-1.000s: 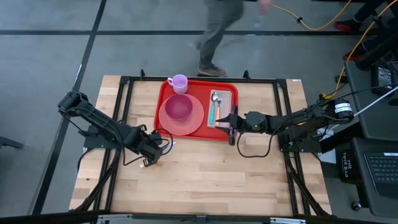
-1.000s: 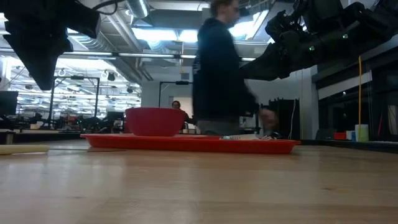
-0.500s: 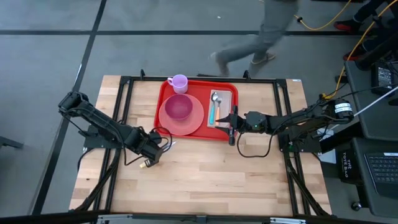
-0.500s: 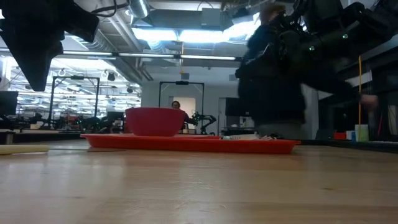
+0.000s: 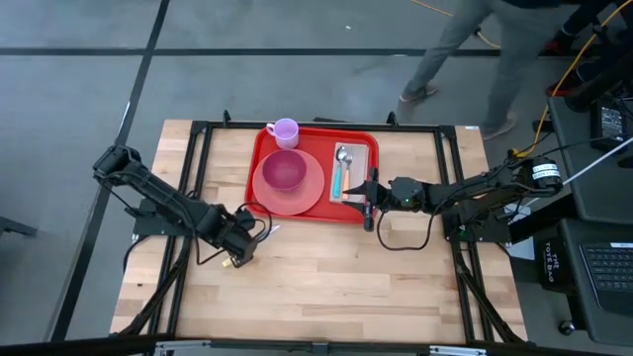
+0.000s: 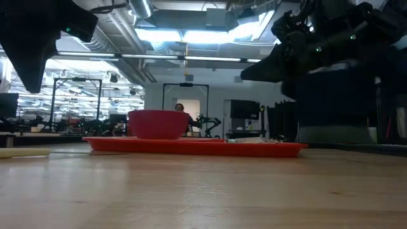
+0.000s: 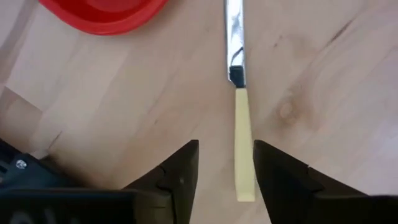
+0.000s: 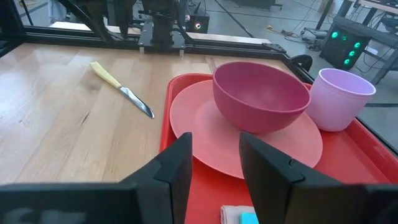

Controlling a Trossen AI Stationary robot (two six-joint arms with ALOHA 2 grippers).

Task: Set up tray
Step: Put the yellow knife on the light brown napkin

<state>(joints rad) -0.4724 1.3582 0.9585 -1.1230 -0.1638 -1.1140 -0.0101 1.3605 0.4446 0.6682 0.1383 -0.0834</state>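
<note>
Tray: the big flat bright red plastic tray [image 5: 263, 188] with round corners lies on the far middle part of the light wooden table [image 5: 326, 287]. In the low view the tray [image 6: 191, 145] shows as a thin red strip.
On the tray: a round salmon-pink plate [image 5: 311, 193] sits on its left part, with a dark pink bowl [image 5: 284, 171] on it. A small light purple cup [image 5: 285, 131] stands at the far left corner of the tray. A grey napkin [image 5: 358, 156] lies on the right part, with a teal-handled spoon and a peach-handled piece of cutlery [image 5: 337, 181] on top.
Knife: a knife with a pale yellow handle and a shiny metal blade [image 7: 239, 118] lies flat on the table, just beside the tray's near left corner. In the right wrist view the knife [image 8: 122, 89] lies on bare wood, apart from the tray.
Left gripper: the left gripper [image 5: 237, 249] hangs over the knife's handle. Its two dark fingers [image 7: 180, 171] are spread apart, and they hold nothing.
Right gripper: the right gripper [image 5: 368, 199] waits at the tray's right edge, near the napkin. Its fingers [image 8: 174, 168] are apart too, with nothing between them.
Behind the table: a person [image 5: 465, 49] is on the grey floor at the far right.
</note>
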